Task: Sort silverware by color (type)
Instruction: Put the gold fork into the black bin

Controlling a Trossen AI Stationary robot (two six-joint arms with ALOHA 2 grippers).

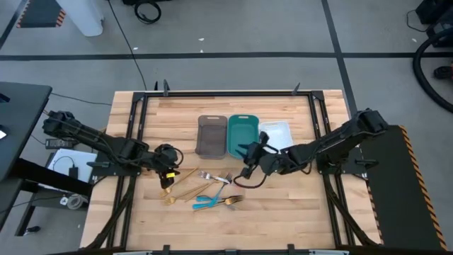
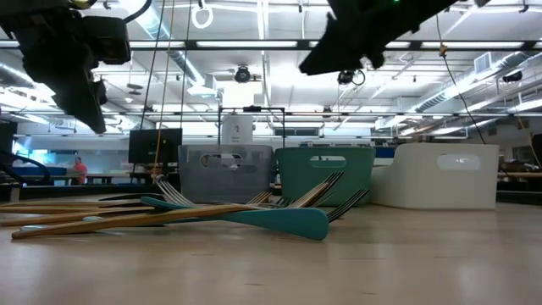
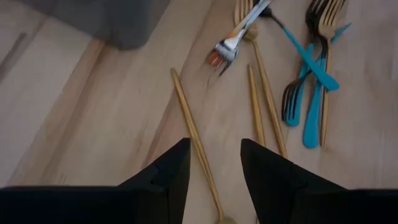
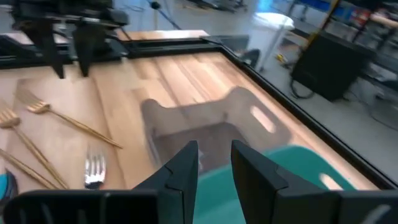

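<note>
The silverware lies loose on the wooden table, near of the trays. Gold pieces (image 1: pixel 177 190) (image 3: pixel 196 143) lie to the left, blue-handled dark pieces (image 1: pixel 207 202) (image 3: pixel 311 81) (image 2: pixel 254 219) lie nearest the near edge, and a silver fork (image 1: pixel 212 177) (image 3: pixel 231 42) lies between. My left gripper (image 1: pixel 167 178) (image 3: pixel 214 165) hangs open above the gold pieces, with one gold handle showing between its fingers below. My right gripper (image 1: pixel 249 153) (image 4: pixel 214 165) is open and hovers over the near end of the teal tray (image 1: pixel 242 134), holding nothing.
Three trays stand side by side at the table's far middle: grey-brown (image 1: pixel 211 136) (image 2: pixel 224 174), teal (image 2: pixel 326 174) and white (image 1: pixel 279 133) (image 2: pixel 445 174). Black frame rails run along the table's edges. Bare wood lies to the left, right and near side of the pile.
</note>
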